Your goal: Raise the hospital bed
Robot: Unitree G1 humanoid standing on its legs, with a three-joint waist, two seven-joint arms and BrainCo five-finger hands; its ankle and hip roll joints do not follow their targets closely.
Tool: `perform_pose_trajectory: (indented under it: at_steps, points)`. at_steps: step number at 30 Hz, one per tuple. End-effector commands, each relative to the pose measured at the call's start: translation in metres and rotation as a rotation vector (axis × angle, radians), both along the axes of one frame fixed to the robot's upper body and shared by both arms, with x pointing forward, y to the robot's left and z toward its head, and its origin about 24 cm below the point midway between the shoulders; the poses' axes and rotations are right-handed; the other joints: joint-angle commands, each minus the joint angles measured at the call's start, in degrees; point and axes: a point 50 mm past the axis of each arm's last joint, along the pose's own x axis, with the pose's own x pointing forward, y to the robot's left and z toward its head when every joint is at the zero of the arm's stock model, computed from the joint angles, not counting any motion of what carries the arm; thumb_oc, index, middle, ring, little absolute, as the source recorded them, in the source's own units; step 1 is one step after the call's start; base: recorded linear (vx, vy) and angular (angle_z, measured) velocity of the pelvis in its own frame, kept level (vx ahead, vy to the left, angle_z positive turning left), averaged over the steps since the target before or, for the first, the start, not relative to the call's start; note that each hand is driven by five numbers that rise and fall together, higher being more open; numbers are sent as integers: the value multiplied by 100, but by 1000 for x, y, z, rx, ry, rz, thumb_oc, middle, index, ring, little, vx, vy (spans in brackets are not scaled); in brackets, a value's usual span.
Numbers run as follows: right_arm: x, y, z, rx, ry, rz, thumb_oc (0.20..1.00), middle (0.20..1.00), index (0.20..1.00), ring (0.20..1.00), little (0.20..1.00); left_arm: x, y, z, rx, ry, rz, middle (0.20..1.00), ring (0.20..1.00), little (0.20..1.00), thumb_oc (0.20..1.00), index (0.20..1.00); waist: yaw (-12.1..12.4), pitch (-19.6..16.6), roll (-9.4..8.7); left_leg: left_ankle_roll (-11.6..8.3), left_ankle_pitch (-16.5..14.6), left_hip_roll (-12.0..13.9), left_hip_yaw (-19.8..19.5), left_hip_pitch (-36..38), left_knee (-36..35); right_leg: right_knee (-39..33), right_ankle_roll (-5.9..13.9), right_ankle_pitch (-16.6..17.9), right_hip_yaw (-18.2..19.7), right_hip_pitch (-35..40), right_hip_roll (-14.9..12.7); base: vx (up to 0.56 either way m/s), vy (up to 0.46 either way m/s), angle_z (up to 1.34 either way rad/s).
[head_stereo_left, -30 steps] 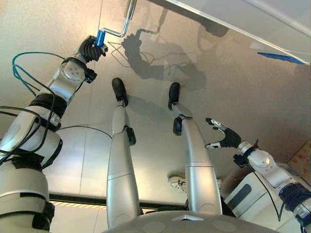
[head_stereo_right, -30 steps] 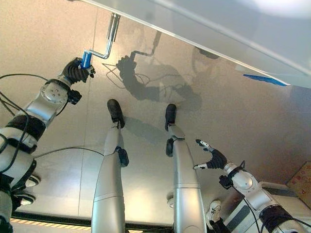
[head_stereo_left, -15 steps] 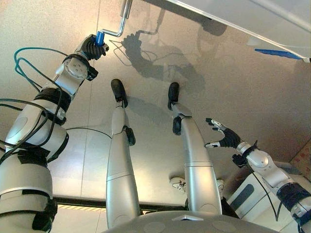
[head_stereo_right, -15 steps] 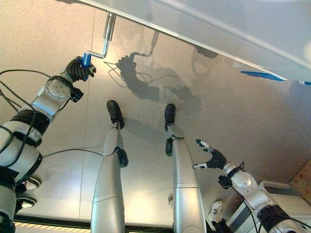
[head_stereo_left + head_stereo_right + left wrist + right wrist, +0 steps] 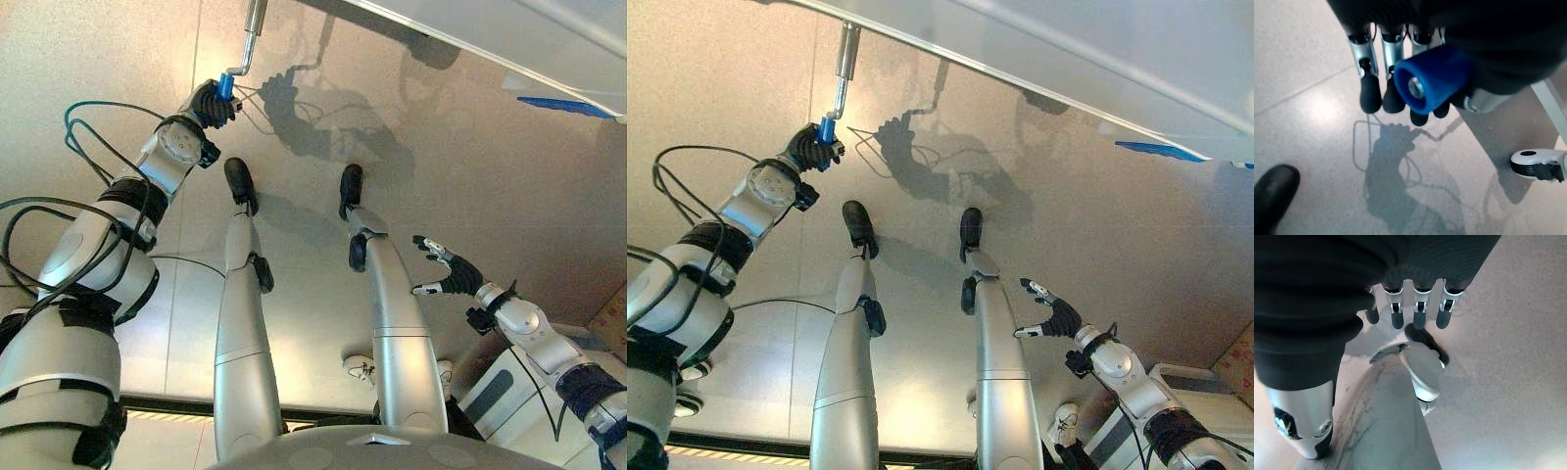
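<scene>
The hospital bed's pale frame runs across the far edge of the scene. A silver crank hangs from it, ending in a blue handle. My left hand is shut on that handle. In the left wrist view the blue handle lies end-on in the palm with the fingers curled round it. My right hand hovers low on the right, away from the bed, with its fingers straight and nothing in it.
A bed caster stands on the grey floor near the crank. A blue strip sticks out under the bed at the right. A white box sits at the lower right beside my right arm.
My left hand has carried the blue handle to the right and nearer to me. The crank arm has swung from pointing left to hanging almost straight. The right hand has held still.
</scene>
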Motion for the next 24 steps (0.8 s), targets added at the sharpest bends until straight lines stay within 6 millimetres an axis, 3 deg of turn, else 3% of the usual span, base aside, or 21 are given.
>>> perform_pose_trajectory:
  at_steps: [1,18,24]
  points:
    - [-12,11,-18,-28,88,74,1000,1000,1000,1000,1000,4,-59,59,10,-198,-188,200,200,200,200,200,34,-58,126,266,-1458,-8,-29,116,1272,-1412,517,1015,282,397,293,0,0,0]
    - [-14,9,-18,-40,85,60,1000,1000,1000,1000,1000,-7,-110,51,-83,-184,-407,200,200,200,200,200,23,-94,154,256,-1454,-12,-48,98,1305,-1388,512,1031,254,412,276,0,0,0]
    - [-18,5,-19,-43,94,51,1000,1000,1000,1000,1000,-15,-111,54,-92,-186,-481,200,200,200,200,200,43,-106,169,252,-1435,-14,-62,106,1286,-1370,504,1033,245,428,270,0,0,0]
